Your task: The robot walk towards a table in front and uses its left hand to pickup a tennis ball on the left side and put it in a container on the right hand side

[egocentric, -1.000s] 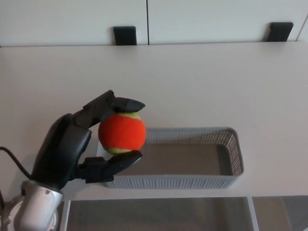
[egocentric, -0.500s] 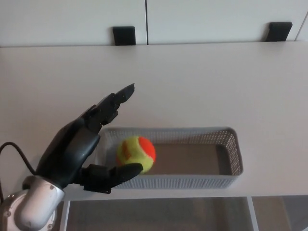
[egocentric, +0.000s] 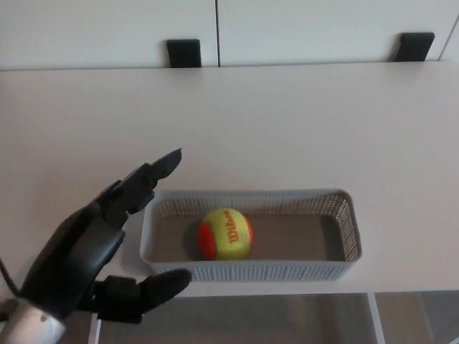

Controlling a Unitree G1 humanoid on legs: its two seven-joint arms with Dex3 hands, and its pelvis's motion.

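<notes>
Released since the frame one second ago, when it was pinched between thumb and fingers above the container's left end, the tennis ball point(egocentric: 225, 233) now lies on the floor of the grey mesh basket point(egocentric: 350, 228). Half a second ago it was just past the near-left rim, beside the thumb. It now rests in the left half of the basket, apart from both long walls, with its yellow-green side and orange-red lettering turned up and its orange side to the left.

The left hand point(egocentric: 84, 249) has drawn back toward the lower-left corner of the head view and sits lower in the picture than before. It holds nothing. Its two thick fingers point(egocentric: 147, 179) reach up and to the right, and their tips end just beyond the basket's far-left corner. The thumb point(egocentric: 147, 290) points right, below the basket's near-left corner and in front of the table edge. Fingers and thumb are spread wide apart, and none of them touches the ball. The pale forearm shows only at the bottom-left edge.

The basket stands near the front edge of the white table point(egocentric: 301, 122), right of centre. Two black brackets point(egocentric: 184, 52) sit behind the table's far edge, against white panels. The right hand is out of view.
</notes>
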